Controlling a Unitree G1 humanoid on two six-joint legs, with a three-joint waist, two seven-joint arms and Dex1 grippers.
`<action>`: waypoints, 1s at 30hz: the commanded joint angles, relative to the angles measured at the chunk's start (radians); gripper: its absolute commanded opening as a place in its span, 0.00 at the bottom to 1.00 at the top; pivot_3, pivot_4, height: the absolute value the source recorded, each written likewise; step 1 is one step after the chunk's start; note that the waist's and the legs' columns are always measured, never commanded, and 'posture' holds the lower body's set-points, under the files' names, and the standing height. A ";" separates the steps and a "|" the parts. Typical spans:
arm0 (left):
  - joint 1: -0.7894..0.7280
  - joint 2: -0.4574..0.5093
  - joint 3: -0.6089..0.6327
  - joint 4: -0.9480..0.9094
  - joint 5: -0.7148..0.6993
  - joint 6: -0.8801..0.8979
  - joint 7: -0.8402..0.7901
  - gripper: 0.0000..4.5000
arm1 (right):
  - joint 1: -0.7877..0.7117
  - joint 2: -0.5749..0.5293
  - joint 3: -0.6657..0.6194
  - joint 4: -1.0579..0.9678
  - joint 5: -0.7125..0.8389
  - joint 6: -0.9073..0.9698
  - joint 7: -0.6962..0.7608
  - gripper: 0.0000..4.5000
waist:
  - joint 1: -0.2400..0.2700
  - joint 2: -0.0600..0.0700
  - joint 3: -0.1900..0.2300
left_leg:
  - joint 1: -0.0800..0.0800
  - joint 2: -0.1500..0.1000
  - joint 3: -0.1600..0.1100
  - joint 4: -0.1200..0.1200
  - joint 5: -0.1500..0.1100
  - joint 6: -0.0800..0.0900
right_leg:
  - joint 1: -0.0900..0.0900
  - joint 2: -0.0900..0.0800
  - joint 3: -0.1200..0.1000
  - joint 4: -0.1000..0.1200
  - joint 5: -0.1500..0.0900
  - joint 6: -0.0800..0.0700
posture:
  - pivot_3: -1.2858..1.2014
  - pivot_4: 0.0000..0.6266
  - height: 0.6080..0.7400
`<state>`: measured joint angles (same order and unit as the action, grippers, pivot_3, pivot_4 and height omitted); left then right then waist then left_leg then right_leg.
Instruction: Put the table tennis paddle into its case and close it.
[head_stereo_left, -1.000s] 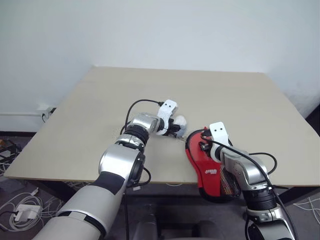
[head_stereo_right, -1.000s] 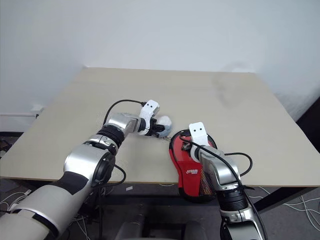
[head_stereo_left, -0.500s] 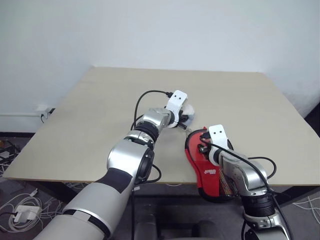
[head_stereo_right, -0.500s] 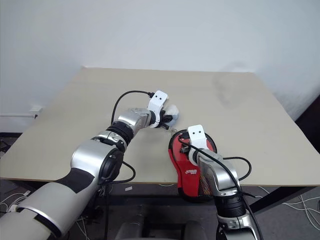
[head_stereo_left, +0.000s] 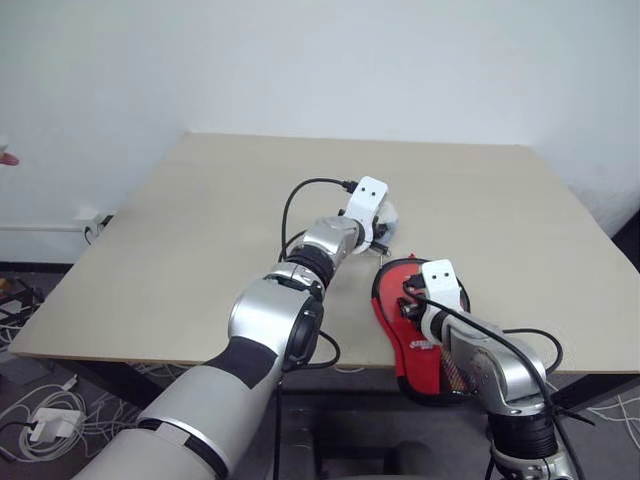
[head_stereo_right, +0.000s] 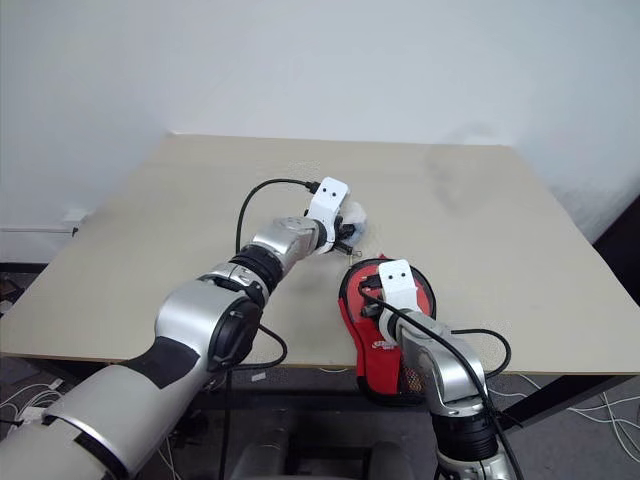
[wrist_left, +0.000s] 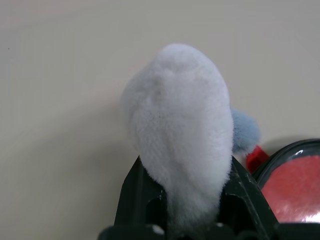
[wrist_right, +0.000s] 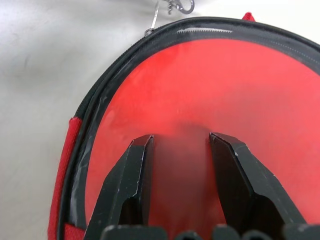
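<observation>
Our left hand (wrist_left: 182, 200) is closed on the plush (wrist_left: 180, 130), a soft grey-white lump that bulges out past both black fingers (wrist_left: 137, 192); it sits just beyond the round end of the case (head_stereo_left: 415, 330), and a thin chain with a small clasp (wrist_right: 172, 7) seems to run from it to the zip at the case's rim. We judge that the plush works as the zip pull: light, squashy and easy to pinch, but it will give before the slider moves, so a hold low down near the chain should pull truer. Our right hand (wrist_right: 180, 165) rests part open on the case's red face, holding nothing, its fingers (wrist_right: 127, 185) spread as if to pin the pouch down. The case lies at the near edge of the tabletop (head_stereo_left: 200, 220), its narrow end overhanging that edge. It looks soft and slightly glossy, so it may slide or buckle under a pull unless pressed flat. We cannot see the paddle; the case's filled shape suggests it is inside, but we cannot tell for sure.
</observation>
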<state>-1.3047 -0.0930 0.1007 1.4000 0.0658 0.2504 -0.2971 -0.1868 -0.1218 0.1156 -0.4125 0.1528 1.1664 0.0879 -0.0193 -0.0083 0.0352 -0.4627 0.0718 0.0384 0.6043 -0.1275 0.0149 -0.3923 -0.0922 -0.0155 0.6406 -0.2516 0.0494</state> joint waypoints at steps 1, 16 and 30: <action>-0.069 -0.016 0.018 -0.033 0.005 -0.050 0.040 0.15 | 0.083 -0.009 0.038 0.091 -0.002 0.129 -0.003 0.42 | 0.000 0.000 0.000 | 0.000 0.000 0.000 0.000 0.000 0.000 | 0.000 0.000 0.000 0.000 0.000 0.000 | 0.52 0.00 1.00; -0.089 -0.127 -0.071 -0.030 0.117 -0.177 0.102 0.15 | 0.086 -0.004 0.043 0.080 -0.017 0.125 -0.024 0.42 | 0.000 0.000 0.000 | 0.000 0.000 0.000 0.000 0.000 0.000 | 0.000 0.000 0.000 0.000 0.000 0.000 | 0.52 0.00 1.00; 0.006 -0.213 -0.274 -0.036 0.253 -0.369 -0.126 0.15 | 0.065 -0.014 0.050 0.102 -0.033 0.089 -0.030 0.42 | 0.000 0.000 0.000 | 0.000 -0.003 0.002 -0.005 0.000 0.000 | 0.000 -0.005 -0.002 -0.001 0.000 0.000 | 0.52 0.00 1.00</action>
<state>-1.2953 -0.1759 -0.1705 1.4227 0.3260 -0.0665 -0.3810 -0.1815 -0.1272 0.1364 -0.4290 0.1348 1.1753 0.0659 -0.0191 -0.0080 0.0352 -0.4628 0.0688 0.0401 0.5991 -0.1276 0.0149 -0.3929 -0.0976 -0.0174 0.6395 -0.2517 0.0493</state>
